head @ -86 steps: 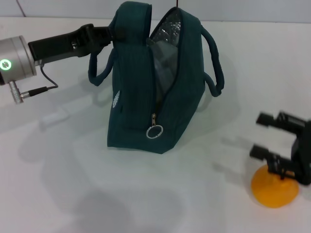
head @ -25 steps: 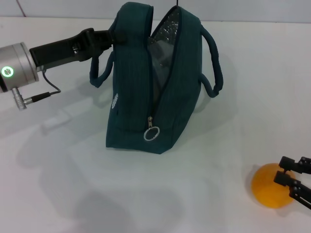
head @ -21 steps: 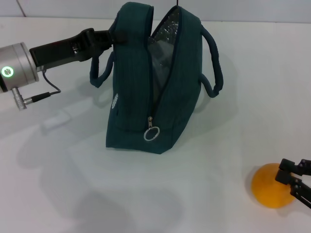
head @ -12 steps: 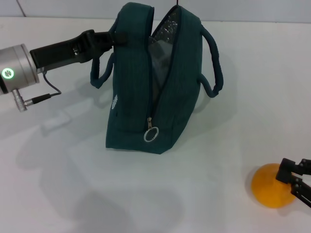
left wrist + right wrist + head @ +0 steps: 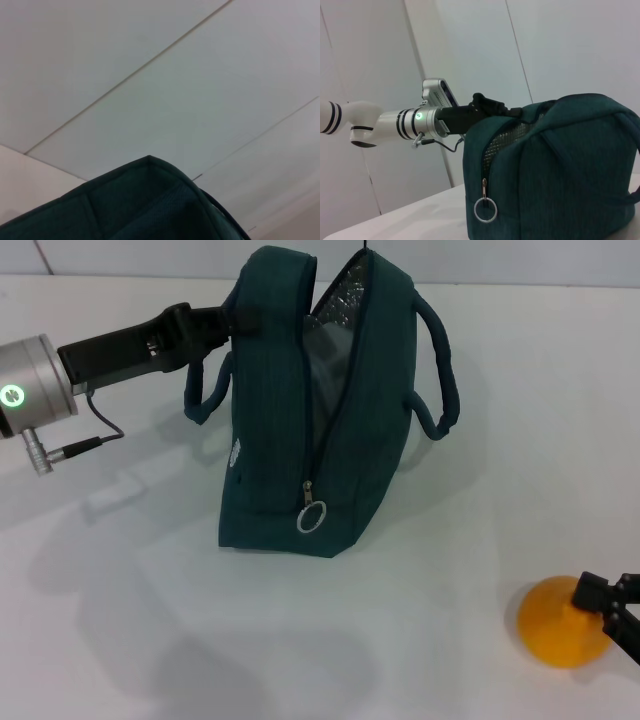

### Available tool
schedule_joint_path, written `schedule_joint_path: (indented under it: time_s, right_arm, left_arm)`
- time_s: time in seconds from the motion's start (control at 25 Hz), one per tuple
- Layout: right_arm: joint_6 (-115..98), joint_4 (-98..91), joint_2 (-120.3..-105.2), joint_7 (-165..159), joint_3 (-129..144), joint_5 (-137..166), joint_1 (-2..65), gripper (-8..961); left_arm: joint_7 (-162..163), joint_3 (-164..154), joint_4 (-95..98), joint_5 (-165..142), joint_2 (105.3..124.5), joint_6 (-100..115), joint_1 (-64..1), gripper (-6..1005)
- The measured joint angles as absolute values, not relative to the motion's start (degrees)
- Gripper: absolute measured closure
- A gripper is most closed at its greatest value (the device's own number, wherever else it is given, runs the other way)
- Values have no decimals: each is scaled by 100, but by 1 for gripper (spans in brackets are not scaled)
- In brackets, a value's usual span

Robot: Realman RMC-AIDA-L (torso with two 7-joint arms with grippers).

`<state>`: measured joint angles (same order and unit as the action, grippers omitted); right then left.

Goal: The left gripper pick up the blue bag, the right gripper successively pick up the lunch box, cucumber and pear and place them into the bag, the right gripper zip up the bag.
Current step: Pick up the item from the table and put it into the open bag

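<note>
The blue bag [image 5: 290, 430] stands upright mid-table with its top open and the silver lining [image 5: 340, 300] showing. Its ring zipper pull [image 5: 313, 517] hangs low on the front. My left gripper [image 5: 232, 320] is shut on the bag's top rim and holds it up. The bag also shows in the right wrist view [image 5: 560, 165] and the left wrist view [image 5: 150, 200]. The orange-yellow pear [image 5: 555, 625] lies at the near right. My right gripper [image 5: 608, 608] is at the pear's right side, fingertips nearly shut, mostly out of frame. The lunch box and cucumber are not visible.
The bag's two loop handles [image 5: 440, 380] stick out to either side. The left arm [image 5: 420, 120] and its cable [image 5: 70, 445] reach in from the left. A pale wall stands behind the white table [image 5: 150, 620].
My right gripper has come down from above the pear to its right side and slid slightly toward the frame edge. The pear has not moved. The bag and left arm barely shifted.
</note>
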<state>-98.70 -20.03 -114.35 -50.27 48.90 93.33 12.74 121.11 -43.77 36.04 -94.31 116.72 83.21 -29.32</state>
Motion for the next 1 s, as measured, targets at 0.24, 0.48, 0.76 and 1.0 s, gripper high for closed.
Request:
schedule_joint_path:
  time_s: [0.24, 0.48, 0.76, 1.0]
  right_arm:
    - [-9852, -2001, -11442, -5047, 4852, 9291, 1269, 907]
    - [-10130, -1947, -11444, -5052, 4832, 9109, 1284, 927]
    - [-10933, -1998, -11428, -5030, 4824, 8107, 1363, 928]
    - [-11123, -2011, -11456, -5060, 4825, 7383, 1987, 927]
  left_arm:
    - [12077, -4377, 3604, -9404, 11672, 8405, -2924, 943]
    - [12070, -4377, 3604, -9404, 11672, 8416, -2927, 943]
    - [12067, -4400, 3604, -9404, 11672, 8505, -2979, 944]
    - [12093, -4428, 3661, -9439, 11778, 8700, -3073, 944]
